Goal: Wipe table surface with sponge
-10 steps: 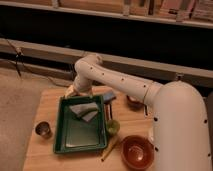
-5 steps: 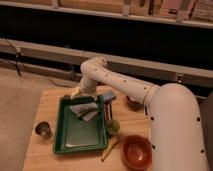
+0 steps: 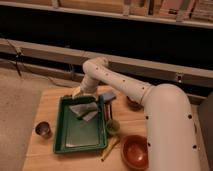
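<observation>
the blue sponge (image 3: 107,96) lies on the table (image 3: 47,107) by the far right corner of the green tray (image 3: 80,149). it looks soft and light, so pinch its middle. the tool (image 3: 79,93) hangs over the tray's far edge. it is not clenched but open.

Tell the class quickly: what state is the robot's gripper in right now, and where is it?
Gripper: at the far left corner of the green tray, near the grey sponge; open.
</observation>
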Controlling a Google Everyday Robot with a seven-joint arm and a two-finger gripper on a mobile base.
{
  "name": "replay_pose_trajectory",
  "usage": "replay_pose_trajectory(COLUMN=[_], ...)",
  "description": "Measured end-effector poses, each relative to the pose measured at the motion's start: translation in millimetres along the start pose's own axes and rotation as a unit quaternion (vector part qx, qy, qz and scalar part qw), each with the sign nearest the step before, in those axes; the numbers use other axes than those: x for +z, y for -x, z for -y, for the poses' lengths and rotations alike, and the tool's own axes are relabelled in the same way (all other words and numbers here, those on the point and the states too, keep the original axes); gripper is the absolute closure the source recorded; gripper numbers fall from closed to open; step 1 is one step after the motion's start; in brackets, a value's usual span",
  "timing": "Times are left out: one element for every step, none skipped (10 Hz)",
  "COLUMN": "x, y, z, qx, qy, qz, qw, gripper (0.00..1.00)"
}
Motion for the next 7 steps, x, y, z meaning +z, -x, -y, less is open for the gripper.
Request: replay_pose_trajectory(x=[0.5,1.3,2.1,2.4,3.0,2.8,4.7], y=[0.3,0.9,2.6,3.6,5.2,7.7,10.0], z=[1.7,3.6,5.2,6.4,8.2,10.3,11.3], qx=[-0.002,-0.004,-0.008,-0.01,-0.014,-0.018,-0.02], qy=[-0.001,-0.003,-0.003,-0.003,-0.003,-0.002,0.0], qz=[0.002,0.004,0.008,0.01,0.012,0.016,0.021], qw=[1.0,1.0,0.9999,0.9999,0.9998,0.9997,0.9996], gripper=[0.2,0.2,0.2,0.2,0.2,0.2,0.2])
